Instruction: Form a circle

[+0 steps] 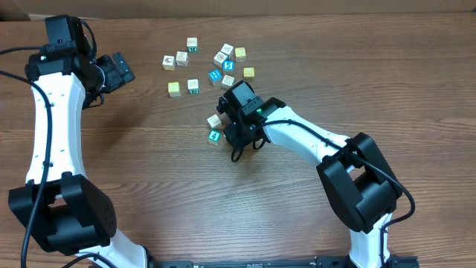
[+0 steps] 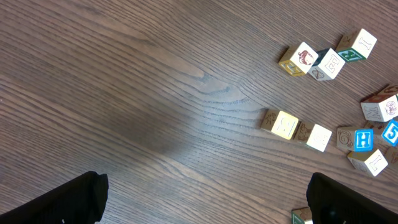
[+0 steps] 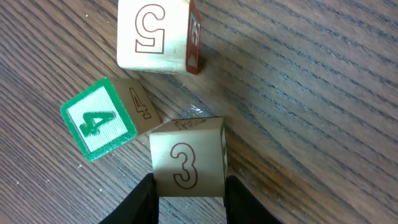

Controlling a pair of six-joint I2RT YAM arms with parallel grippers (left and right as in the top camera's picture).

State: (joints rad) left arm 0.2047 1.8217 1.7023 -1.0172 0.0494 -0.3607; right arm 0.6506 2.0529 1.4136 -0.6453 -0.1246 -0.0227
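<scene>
My right gripper [image 3: 189, 199] is part open around a pale cube marked 3 [image 3: 188, 163], one black finger [image 3: 143, 202] on each side of it. The 3 cube's upper left corner touches a green-faced cube marked 4 [image 3: 99, 118]. A white-faced cube marked 5 [image 3: 152, 34] lies just beyond them, so the three sit in a tight cluster. From overhead the right gripper [image 1: 232, 128] covers the 3 cube, with the white-faced cube [image 1: 214, 120] and the green cube [image 1: 215, 136] at its left. My left gripper [image 1: 123, 72] hovers open at the far left, holding nothing.
A loose scatter of letter cubes [image 1: 216, 63], some yellow, lies behind the cluster. The left wrist view shows part of that scatter [image 2: 323, 62] at its right edge. The right arm [image 1: 312, 138] reaches in from the lower right.
</scene>
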